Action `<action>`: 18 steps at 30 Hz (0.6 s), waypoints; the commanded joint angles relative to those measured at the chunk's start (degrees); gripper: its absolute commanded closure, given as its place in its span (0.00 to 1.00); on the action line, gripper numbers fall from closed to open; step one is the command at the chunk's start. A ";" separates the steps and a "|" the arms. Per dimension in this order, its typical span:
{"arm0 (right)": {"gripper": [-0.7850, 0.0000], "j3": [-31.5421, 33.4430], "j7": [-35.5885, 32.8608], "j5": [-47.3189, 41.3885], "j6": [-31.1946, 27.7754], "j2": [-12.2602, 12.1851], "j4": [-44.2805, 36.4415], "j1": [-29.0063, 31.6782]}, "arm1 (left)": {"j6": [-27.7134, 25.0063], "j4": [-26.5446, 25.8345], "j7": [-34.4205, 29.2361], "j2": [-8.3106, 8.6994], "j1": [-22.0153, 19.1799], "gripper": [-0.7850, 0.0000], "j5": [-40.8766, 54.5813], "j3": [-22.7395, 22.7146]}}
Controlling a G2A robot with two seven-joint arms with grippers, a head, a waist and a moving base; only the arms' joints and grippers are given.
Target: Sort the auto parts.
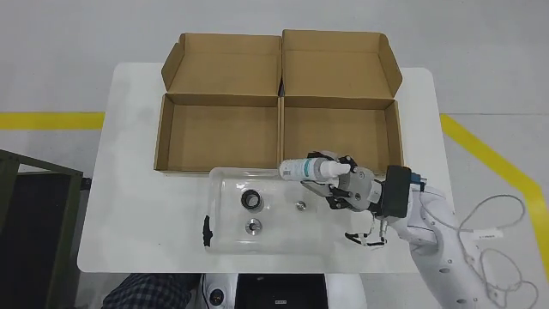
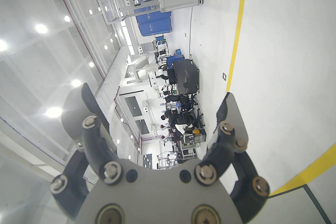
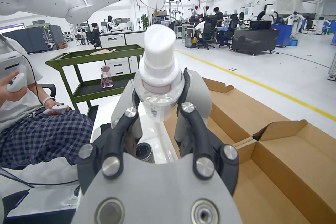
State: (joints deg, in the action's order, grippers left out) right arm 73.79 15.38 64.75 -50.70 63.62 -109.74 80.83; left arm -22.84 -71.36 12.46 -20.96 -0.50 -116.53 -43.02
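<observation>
Lower centre of the top view, your right claw [image 1: 333, 178] is clamped on the spray bottle [image 1: 304, 168], held sideways over the upper edge of the clear tray [image 1: 274, 233], likely bound for the right-hand box [image 1: 339, 137]. Your left claw [image 2: 157, 93] is spread apart, parked high to stay clear.

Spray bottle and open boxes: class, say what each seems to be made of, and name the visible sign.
Spray bottle: likely clear glossy plastic, since its body is see-through, with an opaque white cap, probably plastic too. Boxes: matt brown cardboard, judging by the folded flaps and creased edges.
</observation>
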 commanded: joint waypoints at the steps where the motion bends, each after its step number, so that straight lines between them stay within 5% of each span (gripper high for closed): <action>1: 1.00 -0.08 -0.89 0.35 0.95 0.01 0.42 -0.14 | 0.00 0.00 0.00 0.00 0.00 0.00 0.00 0.00; 18: 1.00 -3.50 -9.02 2.71 11.33 0.90 7.21 -6.25 | 0.00 0.00 0.00 0.00 0.00 0.00 0.00 0.00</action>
State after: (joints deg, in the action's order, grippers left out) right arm 70.42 6.82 67.32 -39.93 64.47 -102.87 75.00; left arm -22.84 -71.36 12.46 -20.96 -0.50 -116.53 -43.02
